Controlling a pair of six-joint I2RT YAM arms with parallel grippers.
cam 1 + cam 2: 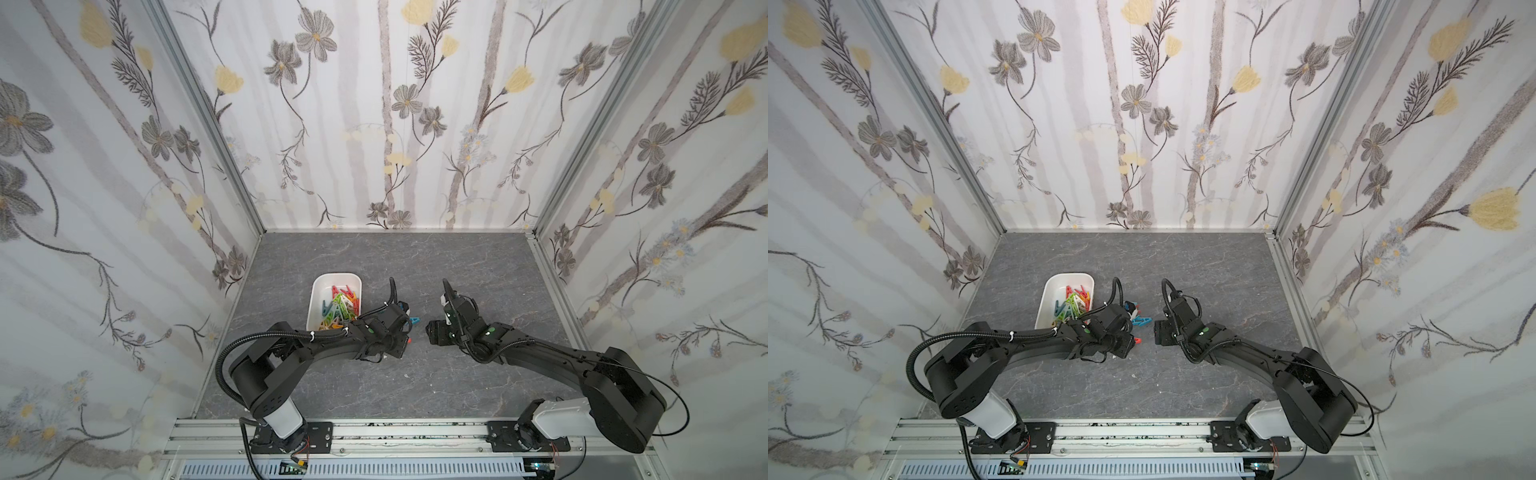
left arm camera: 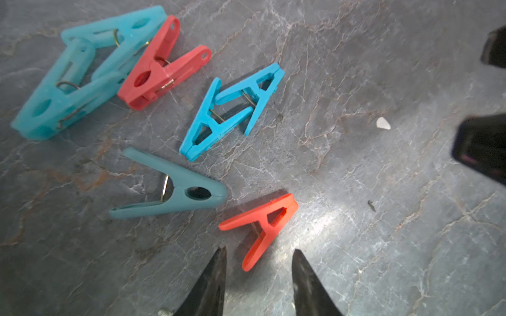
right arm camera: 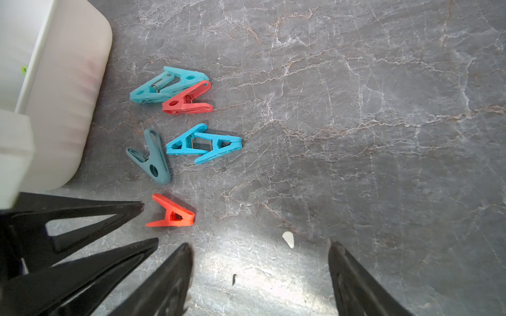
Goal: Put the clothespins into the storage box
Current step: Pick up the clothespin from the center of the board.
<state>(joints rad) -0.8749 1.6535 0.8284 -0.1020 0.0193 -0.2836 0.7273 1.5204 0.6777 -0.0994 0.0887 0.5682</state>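
Left hand [image 2: 260, 250] hangs low, spread apart, beside the orange clothespin [image 2: 262, 227].

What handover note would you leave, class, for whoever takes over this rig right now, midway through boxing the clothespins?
Left gripper: open, empty, jaws either side of one leg of the orange-red clothespin.
Right gripper: wide open, empty, nearby.
Done: many clothespins in the storage box.
To do: that one plus red, blue and teal ones loose on the tabletop beside the box.

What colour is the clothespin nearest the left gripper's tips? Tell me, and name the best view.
Orange-red. This clothespin shows best in the left wrist view.
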